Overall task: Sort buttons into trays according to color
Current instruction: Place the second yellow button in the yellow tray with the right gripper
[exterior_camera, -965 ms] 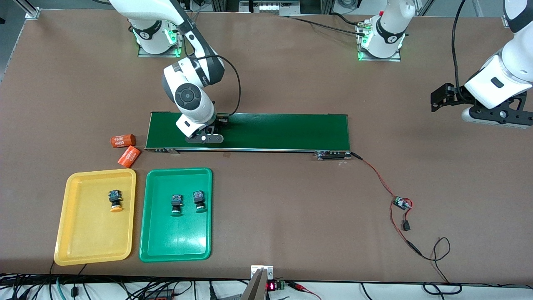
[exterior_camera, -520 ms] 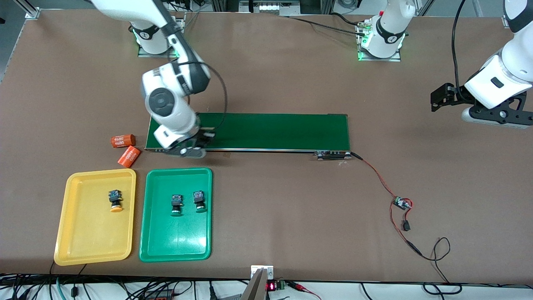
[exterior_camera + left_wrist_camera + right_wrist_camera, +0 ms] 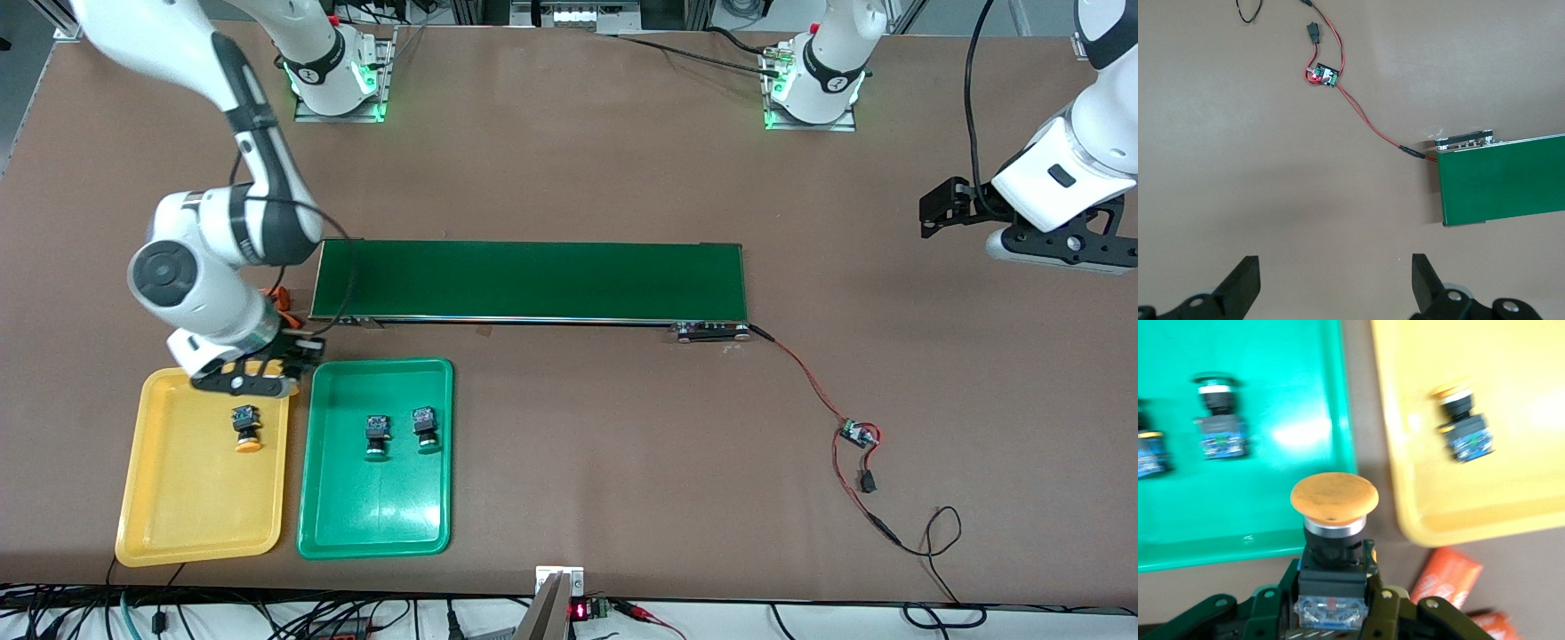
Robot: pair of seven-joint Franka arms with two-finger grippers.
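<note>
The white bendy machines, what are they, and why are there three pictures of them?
They are two robot arms bolted to a brown table. Each ends in a gripper with two jaws that pinch things.

The big picture looks down from a high camera facing the robots. The other two come from little cameras on the arms' wrists.

On the table lie a long dark-green belt, a yellow tray and a green tray. The yellow tray holds one yellow-capped button. The green tray holds two green-capped buttons.

The right gripper hangs over the yellow tray's edge nearest the belt, jaws shut on another yellow-capped button; its wrist camera shows that held button up close. The left gripper waits over bare table at the left arm's end, jaws open, holding nothing.
</note>
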